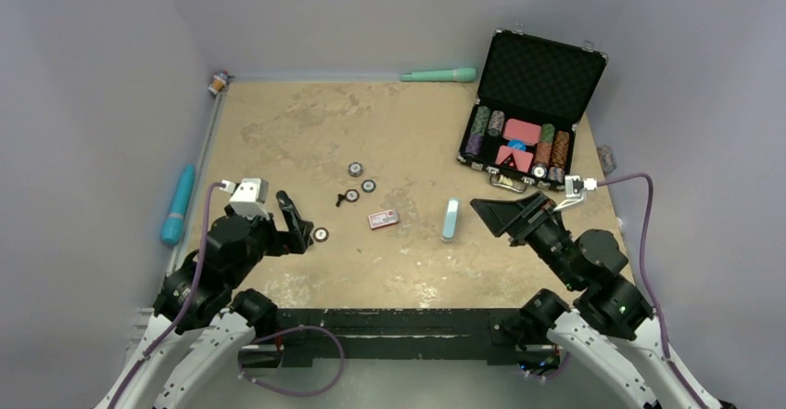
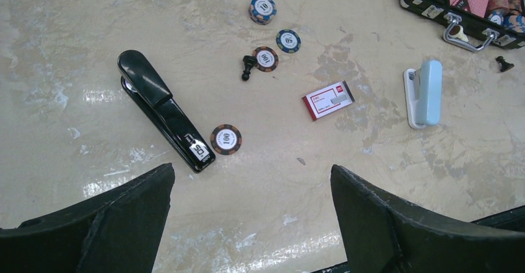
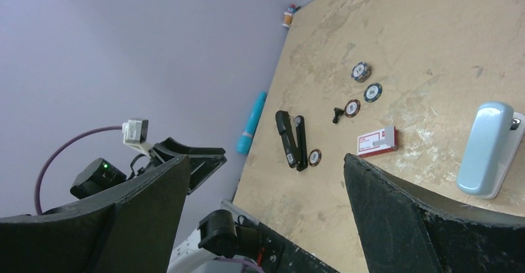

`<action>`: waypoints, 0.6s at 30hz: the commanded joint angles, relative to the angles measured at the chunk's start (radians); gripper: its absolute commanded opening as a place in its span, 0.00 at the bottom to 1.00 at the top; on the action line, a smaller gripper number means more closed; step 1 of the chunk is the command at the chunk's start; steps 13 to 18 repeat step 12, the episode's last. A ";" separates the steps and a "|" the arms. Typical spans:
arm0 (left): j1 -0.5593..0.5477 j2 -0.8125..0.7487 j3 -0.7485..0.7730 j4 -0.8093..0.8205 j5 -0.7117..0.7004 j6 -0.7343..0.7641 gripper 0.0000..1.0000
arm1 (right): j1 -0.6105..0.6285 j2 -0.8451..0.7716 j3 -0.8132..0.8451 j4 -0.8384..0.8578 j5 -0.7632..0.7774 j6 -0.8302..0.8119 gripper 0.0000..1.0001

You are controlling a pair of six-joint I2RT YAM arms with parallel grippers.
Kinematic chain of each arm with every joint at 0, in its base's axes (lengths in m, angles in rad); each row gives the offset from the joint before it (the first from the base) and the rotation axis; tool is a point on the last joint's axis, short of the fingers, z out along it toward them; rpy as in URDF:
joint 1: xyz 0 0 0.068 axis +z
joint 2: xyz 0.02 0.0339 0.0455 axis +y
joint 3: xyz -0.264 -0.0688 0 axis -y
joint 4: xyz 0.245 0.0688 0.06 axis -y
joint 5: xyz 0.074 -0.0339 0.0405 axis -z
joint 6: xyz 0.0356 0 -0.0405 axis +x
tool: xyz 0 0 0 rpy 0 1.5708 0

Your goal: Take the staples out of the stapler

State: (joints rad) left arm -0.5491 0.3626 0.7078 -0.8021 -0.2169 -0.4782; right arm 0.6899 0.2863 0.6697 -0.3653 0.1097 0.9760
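Observation:
The black stapler point(image 2: 164, 115) lies flat on the table, left of centre, with its labelled tip beside a "100" poker chip point(image 2: 226, 139). It also shows in the top view point(image 1: 289, 210) and the right wrist view point(image 3: 292, 140). My left gripper point(image 2: 251, 223) is open and empty, hovering above the stapler. My right gripper point(image 3: 266, 223) is open and empty, raised over the table's right side point(image 1: 505, 216). No loose staples are in view.
A light-blue rounded bar point(image 1: 450, 219) and a red-and-white box point(image 1: 383, 219) lie mid-table. Three more chips point(image 2: 272, 44) and a small black piece point(image 2: 247, 70) lie beyond the stapler. An open chip case point(image 1: 528, 121) stands back right. A teal cylinder point(image 1: 178, 205) lies off the left edge.

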 commanded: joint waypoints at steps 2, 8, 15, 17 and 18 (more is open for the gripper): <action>0.006 0.002 0.012 0.024 -0.008 0.011 1.00 | 0.003 -0.037 0.001 -0.024 0.007 0.026 0.99; 0.005 0.007 0.012 0.024 -0.004 0.013 1.00 | 0.003 -0.081 -0.002 -0.033 0.015 0.028 0.99; 0.005 0.006 0.012 0.026 0.007 0.015 1.00 | 0.003 -0.070 0.007 -0.037 0.010 0.023 0.99; 0.005 0.006 0.012 0.026 0.007 0.015 1.00 | 0.003 -0.070 0.007 -0.037 0.010 0.023 0.99; 0.005 0.006 0.012 0.026 0.007 0.015 1.00 | 0.003 -0.070 0.007 -0.037 0.010 0.023 0.99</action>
